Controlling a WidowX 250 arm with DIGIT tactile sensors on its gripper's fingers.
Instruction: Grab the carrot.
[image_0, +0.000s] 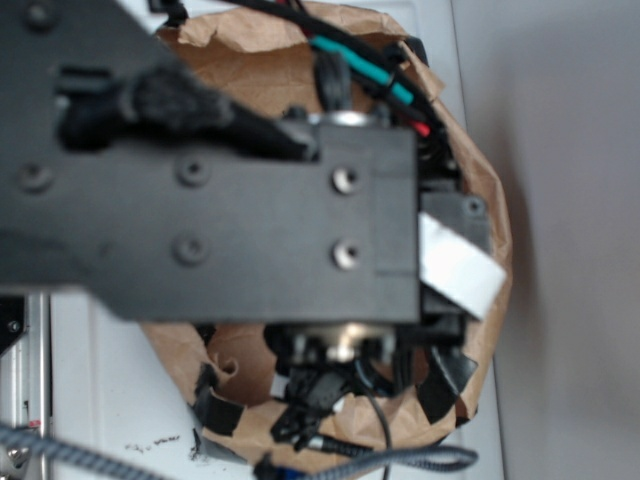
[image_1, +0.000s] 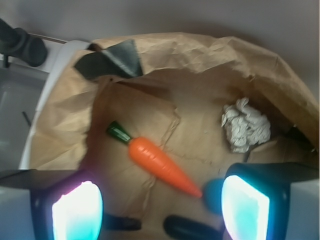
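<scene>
Gripper (image_1: 160, 207) is hanging open in the wrist view, nothing between its two glowing pads (image_1: 77, 212), which are sitting wide apart at the bottom edge of the picture. Under it, the carrot (image_1: 160, 162) is lying flat on the floor of a crumpled brown paper bag (image_1: 200, 55), roughly mid-floor, stem end pointing toward the far-left wall and tip pointing toward the near-right. That tip is sitting just beside a blue ball (image_1: 212, 195), which is peeking out next to the right pad. A dark green oblong toy (image_1: 190, 229) is lying near the bottom edge between the pads, apart from the carrot. A scrunched white rag (image_1: 246, 125) is resting over by the bag's right wall, well apart from the carrot. A patch of black tape (image_1: 112, 60) is sticking to the bag's far-left rim.

Exterior view: the robot's black arm (image_0: 220, 190) is blocking almost everything, so only the bag's brown rim is showing around it. Carrot isn't visible here, and neither are the jaws.
</scene>
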